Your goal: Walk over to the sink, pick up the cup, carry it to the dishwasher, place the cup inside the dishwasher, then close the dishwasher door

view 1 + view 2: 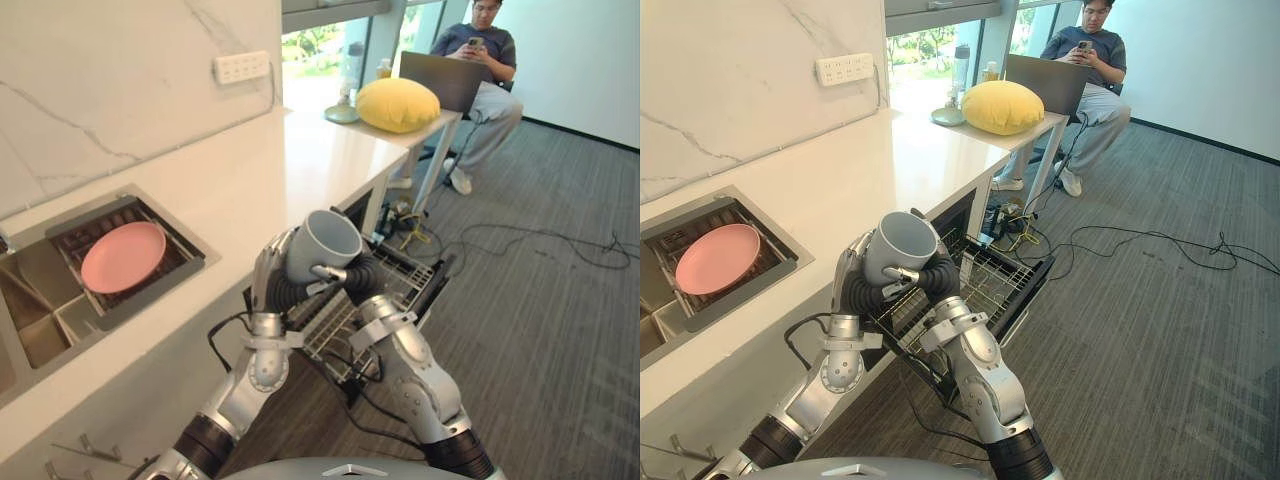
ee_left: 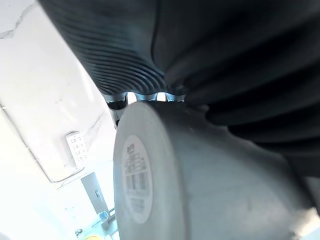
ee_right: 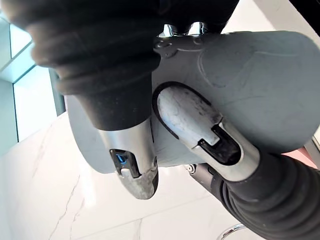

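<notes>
A grey cup (image 1: 322,243) is held up between both hands, its mouth tilted up and away from me. My left hand (image 1: 270,278) curls round the side of the cup nearest the counter. My right hand (image 1: 357,277) is open against the other side, with its thumb (image 3: 200,122) pressed on the cup's wall (image 3: 260,75). The cup's base, with a label on it, shows in the left wrist view (image 2: 137,180). Just below and beyond the hands, the dishwasher's wire rack (image 1: 405,275) is pulled out over its open door, under the white counter (image 1: 250,180).
A sink (image 1: 40,330) is set into the counter at the left, with a pink plate (image 1: 123,255) on a dark rack. A person with a laptop sits at a desk (image 1: 440,120) ahead, beside a yellow cushion (image 1: 398,104). Cables lie on the grey carpet (image 1: 540,300) to the right.
</notes>
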Available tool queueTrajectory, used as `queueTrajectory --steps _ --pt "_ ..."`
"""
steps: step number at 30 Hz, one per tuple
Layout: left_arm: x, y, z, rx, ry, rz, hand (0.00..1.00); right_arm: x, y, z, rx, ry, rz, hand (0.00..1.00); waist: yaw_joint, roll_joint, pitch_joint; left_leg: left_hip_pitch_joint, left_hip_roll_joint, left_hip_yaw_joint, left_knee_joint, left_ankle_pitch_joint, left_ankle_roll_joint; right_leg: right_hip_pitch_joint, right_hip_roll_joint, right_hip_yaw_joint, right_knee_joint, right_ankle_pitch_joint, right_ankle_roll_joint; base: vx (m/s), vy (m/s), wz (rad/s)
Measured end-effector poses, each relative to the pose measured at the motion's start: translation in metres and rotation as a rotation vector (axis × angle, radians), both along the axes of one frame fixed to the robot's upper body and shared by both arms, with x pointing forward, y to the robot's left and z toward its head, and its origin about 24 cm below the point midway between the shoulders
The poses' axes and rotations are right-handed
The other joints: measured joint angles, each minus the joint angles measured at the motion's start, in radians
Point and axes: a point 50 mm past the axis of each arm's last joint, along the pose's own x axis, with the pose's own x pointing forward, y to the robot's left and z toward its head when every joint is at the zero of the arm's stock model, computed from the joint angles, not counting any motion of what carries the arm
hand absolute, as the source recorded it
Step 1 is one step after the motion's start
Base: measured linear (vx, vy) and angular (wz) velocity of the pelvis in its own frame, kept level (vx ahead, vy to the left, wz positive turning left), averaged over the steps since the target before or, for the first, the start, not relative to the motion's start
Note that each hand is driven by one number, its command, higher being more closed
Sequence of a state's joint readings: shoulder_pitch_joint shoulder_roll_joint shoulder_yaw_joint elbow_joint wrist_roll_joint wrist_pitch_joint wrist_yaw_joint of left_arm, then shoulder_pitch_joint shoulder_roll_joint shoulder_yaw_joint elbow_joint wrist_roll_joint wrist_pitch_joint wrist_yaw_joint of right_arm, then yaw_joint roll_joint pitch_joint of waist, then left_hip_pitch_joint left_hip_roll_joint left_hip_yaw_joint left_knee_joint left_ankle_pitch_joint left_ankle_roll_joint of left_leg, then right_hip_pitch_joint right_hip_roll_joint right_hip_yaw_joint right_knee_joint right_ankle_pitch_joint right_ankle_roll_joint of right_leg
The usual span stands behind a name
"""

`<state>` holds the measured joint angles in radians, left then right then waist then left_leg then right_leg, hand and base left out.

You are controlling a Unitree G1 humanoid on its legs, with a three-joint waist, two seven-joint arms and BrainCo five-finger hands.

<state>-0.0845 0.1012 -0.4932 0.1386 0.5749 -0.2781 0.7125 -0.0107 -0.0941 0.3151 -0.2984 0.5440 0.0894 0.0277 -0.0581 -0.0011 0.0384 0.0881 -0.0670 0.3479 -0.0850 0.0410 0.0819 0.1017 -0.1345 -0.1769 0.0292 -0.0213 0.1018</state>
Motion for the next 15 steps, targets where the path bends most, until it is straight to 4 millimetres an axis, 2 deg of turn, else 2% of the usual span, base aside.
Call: queueTrajectory --steps 1,2,15 --pt "0.0001 0.0002 0.0 0.0 0.0 0.001 1.0 0.0 0.0 -0.0007 -0.004 0.003 0.008 0.0 0.0 0.001 -0.001 0.0 0.0 -0.001 0.0 0.001 0.0 0.0 0.0 0.0 -0.001 0.0 0.0 0.0 0.0 0.0" --pt "0.0 0.0001 0.0 0.003 -0.002 0.0 1.0 0.0001 -0.0001 -0.0011 -0.007 0.006 0.011 1.0 0.0 0.001 -0.001 0.0 0.0 -0.002 0.0 0.002 0.001 0.001 0.001 0.0 -0.002 0.0 0.001 0.0 0.0 0.0" --pt "0.0006 0.0017 0.0006 0.034 -0.02 0.011 1.0 -0.0006 -0.0019 -0.004 0.019 0.032 0.016 1.0 -0.003 0.0 -0.002 0.0 -0.003 -0.007 0.0 0.005 0.004 0.001 -0.002 -0.002 0.004 0.001 0.002 0.0 0.0 0.0"
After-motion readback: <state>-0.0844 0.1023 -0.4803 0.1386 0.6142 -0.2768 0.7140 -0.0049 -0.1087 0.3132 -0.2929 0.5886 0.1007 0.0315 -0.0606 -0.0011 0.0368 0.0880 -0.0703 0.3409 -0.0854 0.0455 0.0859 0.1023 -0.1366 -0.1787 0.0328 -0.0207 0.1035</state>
